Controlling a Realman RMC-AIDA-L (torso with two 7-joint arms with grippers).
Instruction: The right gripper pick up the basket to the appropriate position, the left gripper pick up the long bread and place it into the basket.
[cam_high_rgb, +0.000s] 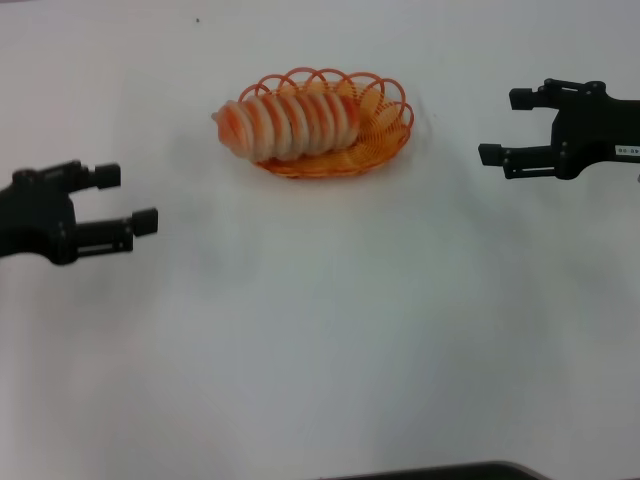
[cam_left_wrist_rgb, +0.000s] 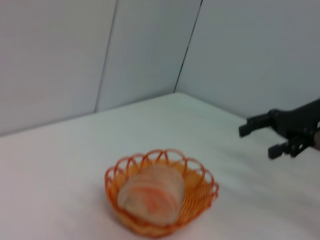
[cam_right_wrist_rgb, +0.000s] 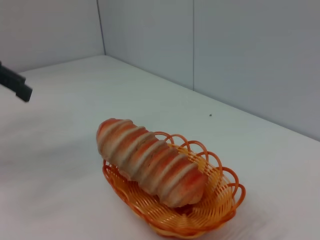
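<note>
The oval orange wire basket (cam_high_rgb: 385, 135) stands on the white table at the far middle. The long bread (cam_high_rgb: 290, 125), cream with orange-red stripes, lies in it, its one end sticking out over the rim on my left. Both show in the left wrist view, basket (cam_left_wrist_rgb: 202, 192) and bread (cam_left_wrist_rgb: 152, 195), and in the right wrist view, basket (cam_right_wrist_rgb: 210, 215) and bread (cam_right_wrist_rgb: 150, 162). My left gripper (cam_high_rgb: 125, 200) is open and empty, left of the basket and nearer to me. My right gripper (cam_high_rgb: 505, 127) is open and empty, to the right of the basket.
The white table (cam_high_rgb: 320, 340) spreads wide before the basket. Grey walls (cam_right_wrist_rgb: 240, 55) rise behind the table's far edge. A dark edge (cam_high_rgb: 440, 472) shows at the bottom of the head view.
</note>
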